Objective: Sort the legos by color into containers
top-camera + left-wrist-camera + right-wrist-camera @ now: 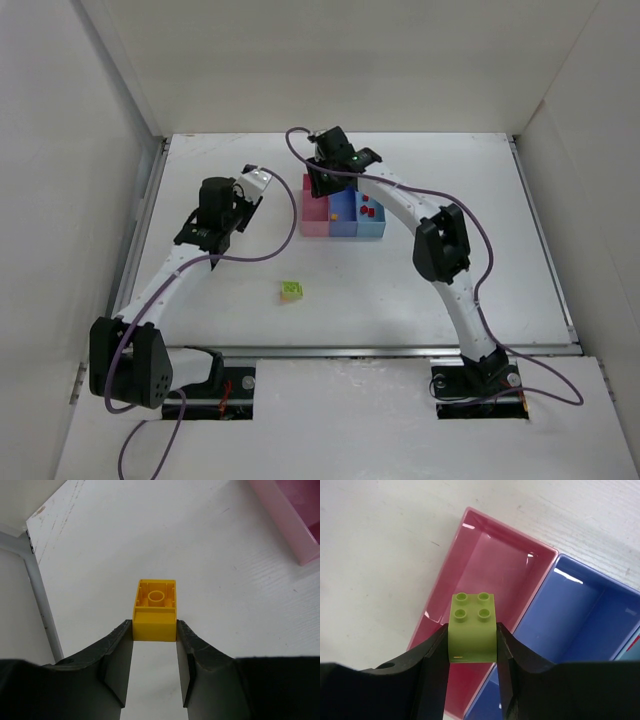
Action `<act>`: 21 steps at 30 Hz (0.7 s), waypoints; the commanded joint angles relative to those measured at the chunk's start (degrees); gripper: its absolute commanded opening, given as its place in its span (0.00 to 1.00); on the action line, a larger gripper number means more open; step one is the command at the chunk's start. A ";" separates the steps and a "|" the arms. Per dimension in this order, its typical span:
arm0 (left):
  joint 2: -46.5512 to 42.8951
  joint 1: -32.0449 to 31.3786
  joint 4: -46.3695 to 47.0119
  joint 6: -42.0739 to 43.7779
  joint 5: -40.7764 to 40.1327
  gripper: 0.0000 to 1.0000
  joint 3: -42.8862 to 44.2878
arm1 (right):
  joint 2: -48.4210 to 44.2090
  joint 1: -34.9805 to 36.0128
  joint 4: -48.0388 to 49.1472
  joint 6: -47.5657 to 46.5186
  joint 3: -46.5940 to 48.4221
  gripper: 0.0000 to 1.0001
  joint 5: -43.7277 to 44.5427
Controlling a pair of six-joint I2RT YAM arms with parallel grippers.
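Observation:
My left gripper (154, 630) is shut on a yellow-orange lego (155, 607), held above bare table to the left of the pink bin (295, 525). In the top view this gripper (252, 184) is left of the bins. My right gripper (472, 642) is shut on a lime lego (472, 627), studs up, above the pink bin (485, 555) next to the medium blue bin (570, 615). In the top view it (323, 183) hovers over the pink bin's far end (314, 222). The light blue bin (372, 228) holds red legos (368, 211). A lime lego clump (291, 290) lies on the table.
The medium blue bin (345, 228) holds a small yellow-orange piece (333, 215). White walls enclose the table on the left, back and right. A metal rail (37, 585) runs along the table's left edge. A purple cable (250, 258) trails over the table from the left arm.

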 commanded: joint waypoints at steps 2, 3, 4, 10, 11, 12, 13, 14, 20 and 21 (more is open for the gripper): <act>-0.32 0.22 2.77 -0.69 1.46 0.00 2.47 | -0.30 0.18 1.16 1.12 2.85 0.23 1.27; -0.32 0.22 2.77 -0.69 2.07 0.00 2.47 | -0.30 0.18 1.16 1.12 2.85 0.39 1.27; -0.32 0.22 2.77 -0.69 2.07 0.00 3.00 | -0.30 0.18 0.55 1.12 2.85 0.47 1.27; -0.32 0.22 2.24 -0.69 3.13 0.00 3.53 | -2.58 0.18 1.07 0.60 2.85 0.70 0.12; -0.32 0.22 2.24 -0.69 3.65 0.00 3.53 | -2.59 0.18 1.07 0.60 2.85 0.70 0.12; -0.32 0.22 2.24 -0.69 3.65 0.00 4.14 | -3.46 0.18 1.07 0.07 2.33 0.72 0.12; -0.32 0.22 2.24 -0.69 3.65 0.00 4.14 | -4.16 0.18 1.68 0.07 2.32 0.72 0.12; -0.32 0.22 2.24 -0.69 3.65 0.00 4.14 | -4.17 0.18 1.69 0.07 1.71 0.72 -0.40; -1.55 -0.83 1.71 0.45 4.18 0.00 4.67 | -7.93 0.18 2.38 0.07 1.71 0.72 -2.33; -1.55 -0.83 1.71 0.45 4.18 0.00 4.67 | -8.90 0.18 2.39 0.07 1.71 0.72 -2.34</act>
